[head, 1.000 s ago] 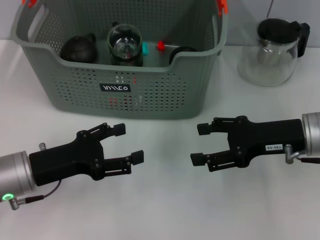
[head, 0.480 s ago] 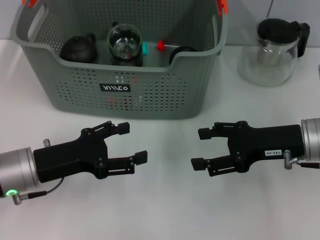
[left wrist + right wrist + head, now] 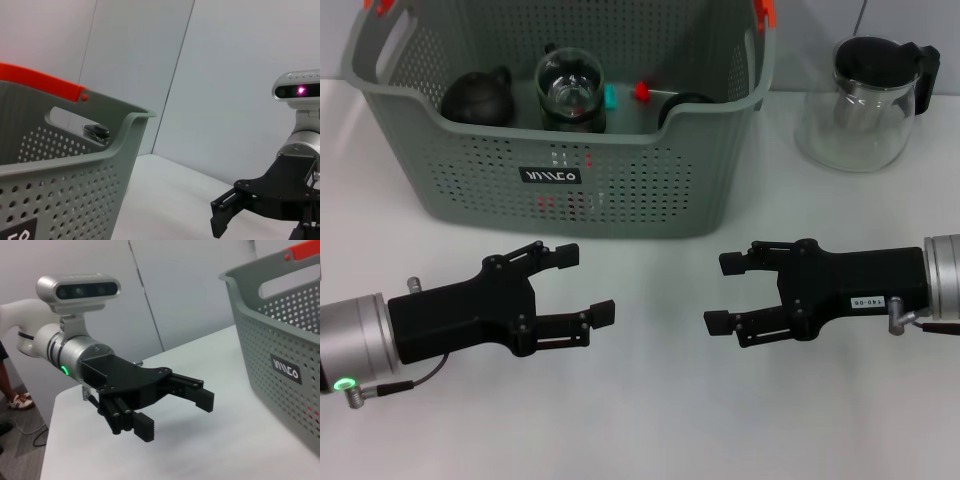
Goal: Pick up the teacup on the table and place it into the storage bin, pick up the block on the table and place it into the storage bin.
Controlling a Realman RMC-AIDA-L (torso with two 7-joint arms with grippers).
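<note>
The grey perforated storage bin (image 3: 620,190) stands at the back of the white table. Inside it I see a glass teacup (image 3: 570,92), a dark round pot (image 3: 477,97), and a small red block (image 3: 642,92) beside a teal piece (image 3: 610,97). My left gripper (image 3: 586,284) hovers open and empty in front of the bin. My right gripper (image 3: 720,292) faces it, also open and empty. The left wrist view shows the bin's corner (image 3: 75,170) and the right gripper (image 3: 227,217). The right wrist view shows the left gripper (image 3: 175,415) and the bin (image 3: 280,340).
A glass teapot (image 3: 865,100) with a black lid stands on the table to the right of the bin. Orange clips (image 3: 763,12) sit on the bin's rim. A gap of bare white table (image 3: 655,400) lies between the two grippers.
Both grippers stayed open. The left one has slid slightly right and toward the bin, and the right one has drifted a little to the right.
</note>
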